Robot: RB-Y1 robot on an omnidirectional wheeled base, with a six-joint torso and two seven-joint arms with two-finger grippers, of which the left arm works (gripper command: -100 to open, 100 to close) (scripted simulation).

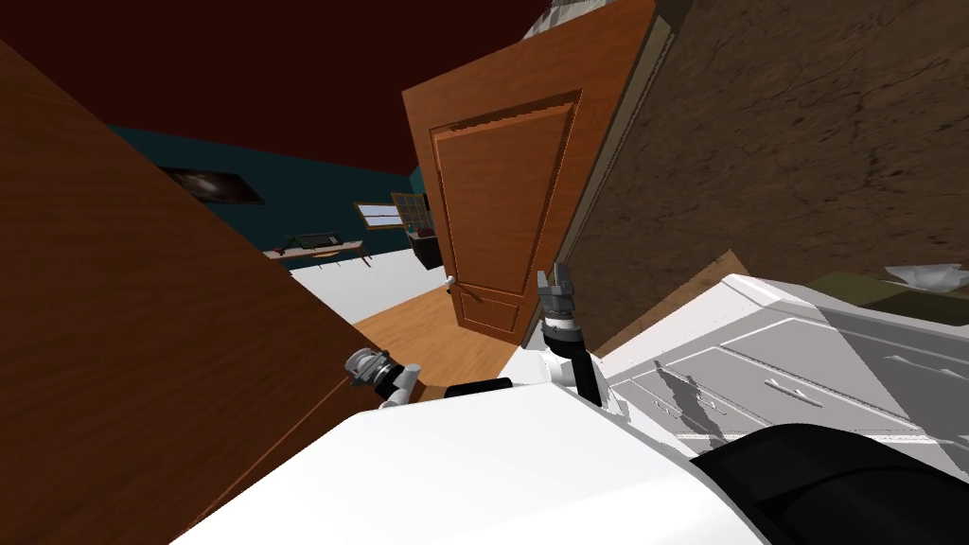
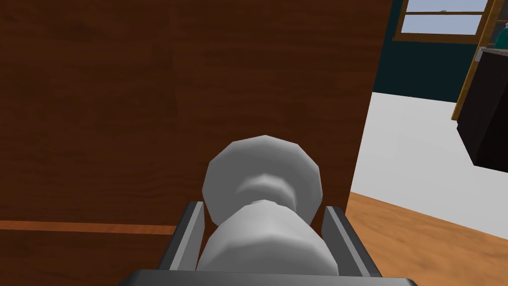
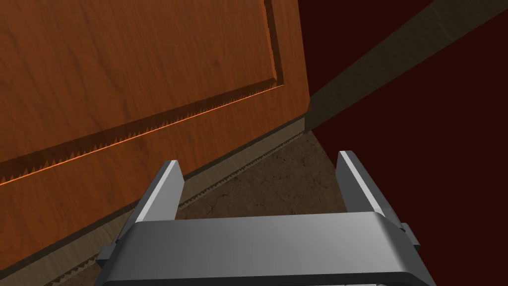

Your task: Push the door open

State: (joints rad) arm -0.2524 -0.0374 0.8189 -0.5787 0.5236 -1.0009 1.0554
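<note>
- In the head view, a dark brown door (image 1: 123, 312) is seen across the left of the frame, its free edge running diagonally down towards the centre. The left gripper (image 1: 361, 365) is placed at that edge, low and left of centre.
- At centre top an orange panelled door (image 1: 492, 189) is shown standing well open beside a rough brown wall (image 1: 804, 142). The right gripper (image 1: 554, 276) is held upright just beside its lower right corner. A white chest of drawers (image 1: 804, 378) is seen at lower right.
- Between the two doors a gap is shown, through which a wooden floor (image 1: 426, 331) and a teal wall (image 1: 312, 203) are visible.
- In the left wrist view, a pale grey knob (image 2: 263, 188) on the dark brown door is seen at lower centre, with the jaws clenched against its sides. The door's free edge runs just right of the knob, and a window (image 2: 441, 22) is seen at upper right.
- In the right wrist view, the jaws are released with nothing between them. The orange door's panel is seen at upper left, apart from them.
- The dark brown door is taken to be the task's, since its knob is gripped. The opening is judged to be largely made. More push and letting go of the knob are judged to be left. Whether full swing has been reached cannot be told.
</note>
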